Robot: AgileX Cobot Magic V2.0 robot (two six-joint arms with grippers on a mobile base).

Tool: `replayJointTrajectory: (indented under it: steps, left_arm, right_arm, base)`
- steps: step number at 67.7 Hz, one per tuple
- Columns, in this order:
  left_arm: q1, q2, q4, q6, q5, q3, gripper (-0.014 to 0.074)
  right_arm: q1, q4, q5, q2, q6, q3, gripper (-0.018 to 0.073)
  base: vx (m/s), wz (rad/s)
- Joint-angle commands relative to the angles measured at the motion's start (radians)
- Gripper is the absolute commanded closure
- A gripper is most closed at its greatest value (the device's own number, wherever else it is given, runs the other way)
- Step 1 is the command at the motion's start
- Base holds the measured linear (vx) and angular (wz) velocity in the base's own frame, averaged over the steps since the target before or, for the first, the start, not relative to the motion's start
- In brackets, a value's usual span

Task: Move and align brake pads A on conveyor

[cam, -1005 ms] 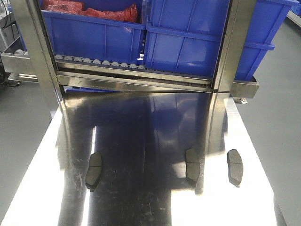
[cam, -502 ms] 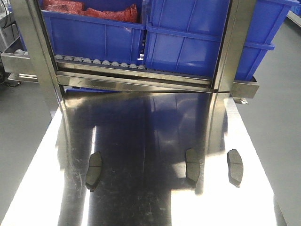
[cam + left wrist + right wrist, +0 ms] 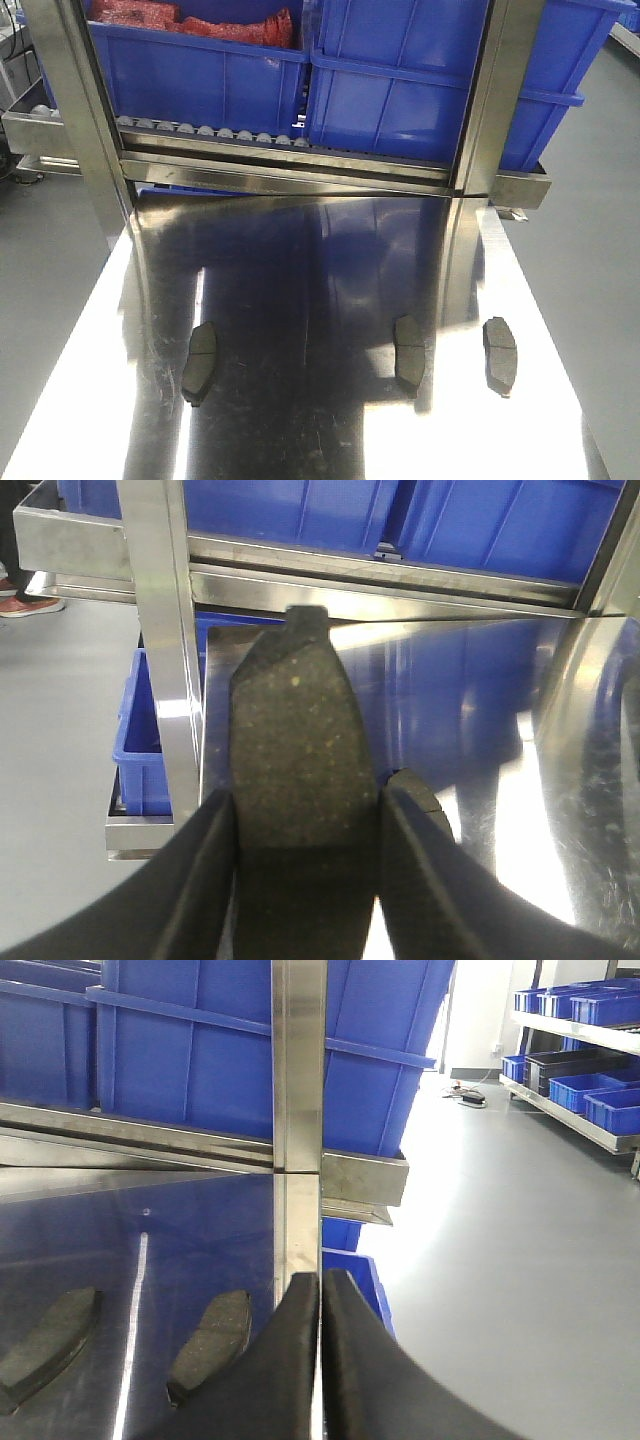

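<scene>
The shiny stainless-steel tabletop (image 3: 320,250) mirrors the blue bins behind it. Three pads lie flat on it in a rough row, their long sides running front to back. The left brake pad (image 3: 200,362) lies well apart from the others. The middle brake pad (image 3: 409,352) lies near the right brake pad (image 3: 500,354), not touching it.

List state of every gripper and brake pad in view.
left gripper: shut on held pad.
held pad: clamped between the fingers.
right gripper: shut, empty.
left pad: lying flat on steel table, untouched.
middle pad: flat on steel table, untouched.
right pad: flat on steel table, untouched.
</scene>
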Motion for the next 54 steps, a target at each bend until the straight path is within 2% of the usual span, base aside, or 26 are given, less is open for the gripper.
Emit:
replayJointTrajectory:
  steps: [1, 15, 25, 34, 45, 54]
  left_arm:
    - [-0.004, 0.007, -0.015, -0.003, -0.098, -0.029, 0.0603]
    - [-0.004, 0.007, -0.015, -0.003, -0.098, -0.029, 0.0603]
    - [-0.004, 0.007, -0.015, -0.003, -0.098, -0.029, 0.0603]
    - [-0.004, 0.007, -0.015, -0.003, -0.098, -0.029, 0.0603]
    - [-0.004, 0.007, -0.015, -0.003, -0.098, -0.029, 0.0603]
    - [-0.004, 0.007, -0.015, -0.003, -0.098, -0.029, 0.0603]
  right_arm:
    - [-0.008, -0.002, -0.132, -0.012, -0.003, 0.009, 0.0571]
    - [-0.008, 0.038, -0.363, -0.009, 0.011, -0.003, 0.0571]
    - [-0.008, 0.041, -0.366, 0.082, 0.03, -0.081, 0.0571]
    - [-0.008, 0.036, -0.244, 0.254, 0.042, -0.225, 0.0571]
    - [-0.008, 0.035, 0.06, 0.473, 0.039, -0.437, 0.0571]
    - [-0.008, 0.035, 0.313, 0.628, -0.044, -0.586, 0.0571]
  base:
    - [0.0, 0.0]
    - [0.0, 0.0]
    - [0.0, 0.0]
    - [0.0, 0.0]
    - [0.0, 0.0]
    - [0.0, 0.0]
